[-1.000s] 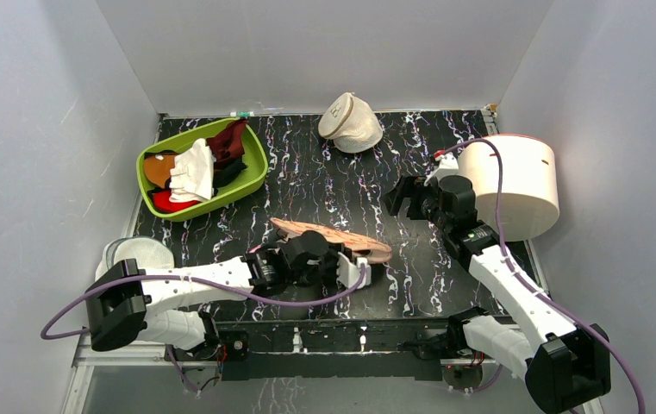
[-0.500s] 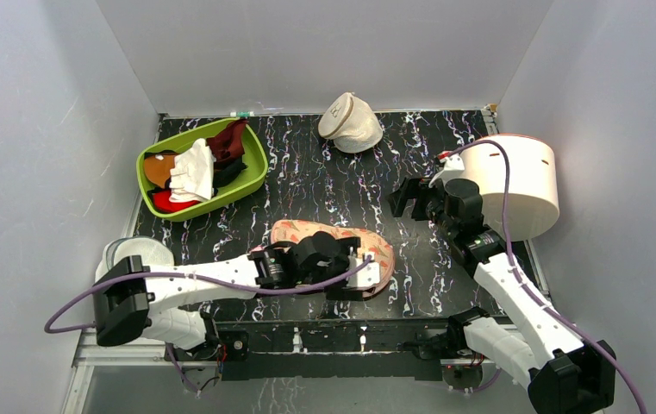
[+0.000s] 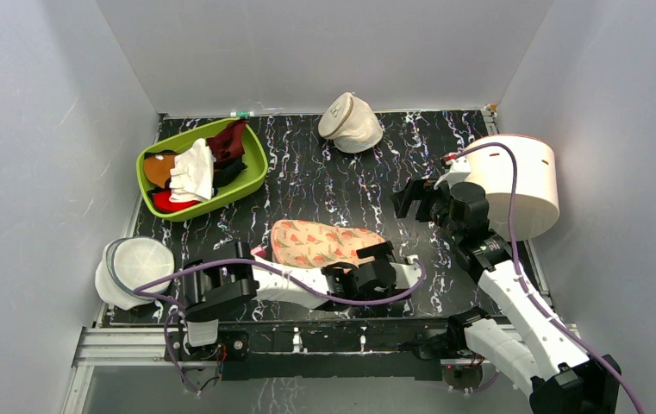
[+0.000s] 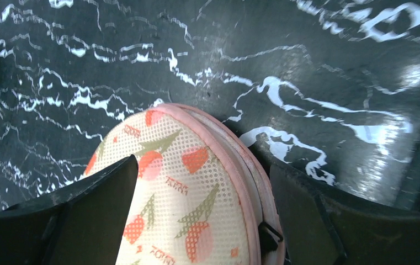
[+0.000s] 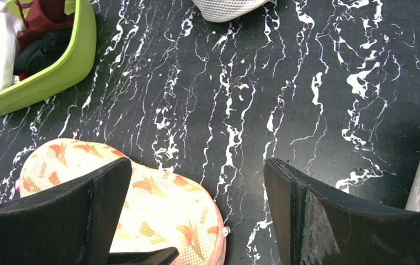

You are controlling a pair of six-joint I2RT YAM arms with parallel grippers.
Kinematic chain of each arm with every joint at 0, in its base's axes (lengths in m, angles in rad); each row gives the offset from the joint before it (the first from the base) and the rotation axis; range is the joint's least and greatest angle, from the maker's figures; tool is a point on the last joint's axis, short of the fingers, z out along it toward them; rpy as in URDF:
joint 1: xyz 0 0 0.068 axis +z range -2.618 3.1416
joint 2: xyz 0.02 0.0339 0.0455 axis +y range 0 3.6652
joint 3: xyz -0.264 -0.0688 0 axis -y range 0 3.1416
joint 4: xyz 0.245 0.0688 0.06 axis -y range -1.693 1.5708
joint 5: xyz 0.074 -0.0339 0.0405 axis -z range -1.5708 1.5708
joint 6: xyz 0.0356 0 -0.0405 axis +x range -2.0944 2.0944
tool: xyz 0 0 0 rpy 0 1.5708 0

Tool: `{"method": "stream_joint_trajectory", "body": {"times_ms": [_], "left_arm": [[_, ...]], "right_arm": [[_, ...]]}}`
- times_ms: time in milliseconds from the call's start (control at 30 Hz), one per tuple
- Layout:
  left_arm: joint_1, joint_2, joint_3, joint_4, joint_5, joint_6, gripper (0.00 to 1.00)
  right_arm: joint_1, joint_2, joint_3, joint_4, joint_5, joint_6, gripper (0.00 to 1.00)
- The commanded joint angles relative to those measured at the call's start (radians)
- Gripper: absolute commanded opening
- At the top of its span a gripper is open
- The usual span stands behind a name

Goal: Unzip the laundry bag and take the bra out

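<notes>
The laundry bag point(image 3: 324, 244) lies flat on the black marbled table, printed side up, its pink zip seam closed. My left gripper point(image 3: 390, 266) is open at the bag's right end. In the left wrist view the bag's rounded end point(image 4: 185, 187) sits between the gripper's point(image 4: 203, 165) spread fingers, and a small black zip pull point(image 4: 268, 237) shows on the seam. My right gripper point(image 3: 415, 200) hangs open above bare table, right of and beyond the bag point(image 5: 158, 210). The bra is out of view.
A green basket point(image 3: 259, 164) with mixed clothes stands at the back left. A cream domed pouch point(image 3: 352, 121) sits at the back centre. A white round mesh bag point(image 3: 134, 263) is at the near left, and a white cylinder point(image 3: 522, 185) stands at the right edge.
My left gripper has opened and slid right to the bag's end. The bag, tipped up on edge before, now lies flat. The right arm has barely moved.
</notes>
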Motion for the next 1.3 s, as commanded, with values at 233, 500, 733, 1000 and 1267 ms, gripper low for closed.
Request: {"method": "stream_joint_trajectory", "body": {"times_ms": [233, 500, 733, 1000, 1267], "left_arm": [[-0.006, 0.011, -0.108, 0.171, -0.162, 0.019, 0.56], [-0.005, -0.199, -0.287, 0.198, -0.05, -0.019, 0.13], [0.0, -0.449, -0.502, 0.311, 0.055, 0.041, 0.0], [0.005, -0.693, -0.685, 0.33, 0.111, 0.063, 0.0], [0.006, -0.959, -0.774, 0.211, 0.12, 0.083, 0.0]], "right_arm": [[-0.005, -0.028, 0.015, -0.014, 0.028, 0.003, 0.9], [-0.005, 0.048, 0.001, 0.018, -0.13, -0.036, 0.87], [-0.005, 0.1, -0.135, 0.276, -0.5, -0.03, 0.79], [0.02, 0.205, -0.276, 0.599, -0.761, 0.027, 0.59], [0.154, 0.28, -0.274, 0.634, -0.821, -0.022, 0.51]]}}
